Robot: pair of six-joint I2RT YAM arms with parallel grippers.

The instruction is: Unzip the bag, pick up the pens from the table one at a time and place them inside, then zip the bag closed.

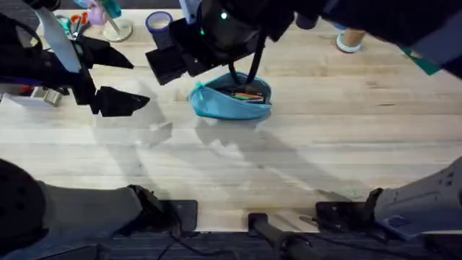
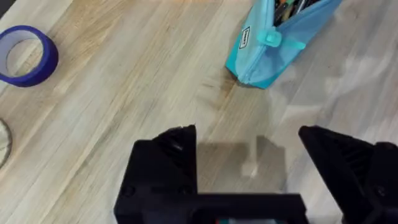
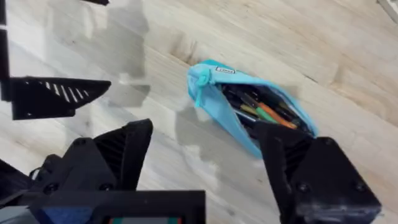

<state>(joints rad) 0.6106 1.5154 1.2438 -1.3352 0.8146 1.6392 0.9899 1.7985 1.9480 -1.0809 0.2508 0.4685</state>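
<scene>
The light blue bag [image 1: 229, 100] lies on the table [image 1: 303, 152] at back centre, its zipper open. The pens [image 1: 244, 92] lie inside it, orange, green and dark ones, clearer in the right wrist view [image 3: 264, 112]. My right arm [image 1: 216, 32] hangs large and dark over the bag. Its gripper [image 3: 205, 162] is open high above the pouch [image 3: 214, 106], holding nothing. My left gripper [image 1: 119, 78] stands open to the left of the bag, with bare wood between its fingers [image 2: 168, 158]. The bag's end [image 2: 267, 46] sits a short way beyond it.
A blue tape roll [image 1: 159, 22] and a holder with scissors [image 1: 108, 22] stand at the back left. A small silver object [image 1: 43, 95] lies at the left edge. A cup [image 1: 350, 40] stands at the back right. Bare wood spans the front.
</scene>
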